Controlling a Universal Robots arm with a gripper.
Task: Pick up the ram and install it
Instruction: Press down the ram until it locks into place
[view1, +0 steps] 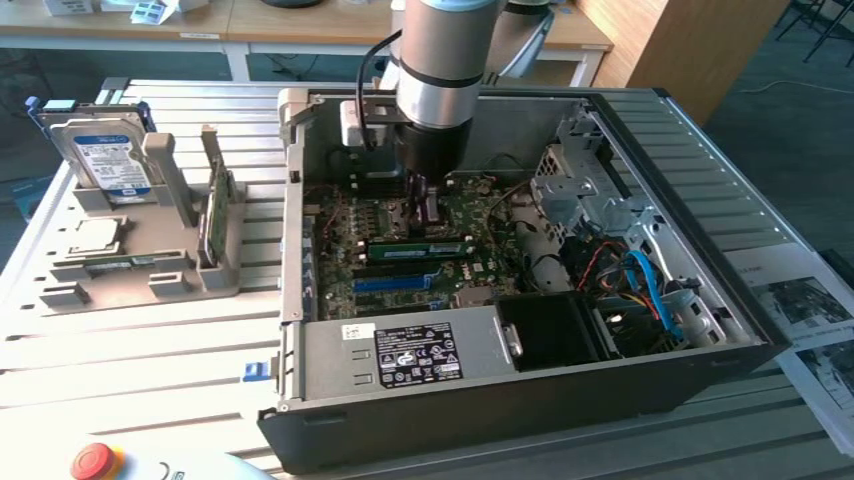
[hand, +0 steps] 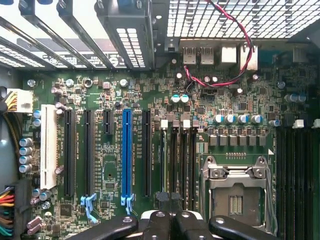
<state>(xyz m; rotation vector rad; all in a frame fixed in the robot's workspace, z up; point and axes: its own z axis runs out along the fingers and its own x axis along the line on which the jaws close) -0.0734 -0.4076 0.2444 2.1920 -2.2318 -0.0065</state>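
Observation:
A long green ram (view1: 416, 246) sits seated along the memory slots of the motherboard inside the open computer case (view1: 534, 420). In the wrist view it appears edge-on as a thin pale line (hand: 164, 160) in one of the dark slots. My gripper (view1: 427, 215) hangs inside the case just above the stick. Its black fingers (hand: 159, 225) are pressed together, so the gripper (hand: 172, 220) is shut, and nothing shows between them.
A second thin green board (view1: 216, 215) stands upright in the grey holder (view1: 134, 275) at the exterior view's left, beside a silver hard drive (view1: 107, 150). Case walls, a power supply (view1: 400, 350), cables and a drive cage (view1: 587, 190) ring the board. A long blue slot (hand: 126, 150) and the CPU socket (hand: 237, 190) flank the memory slots.

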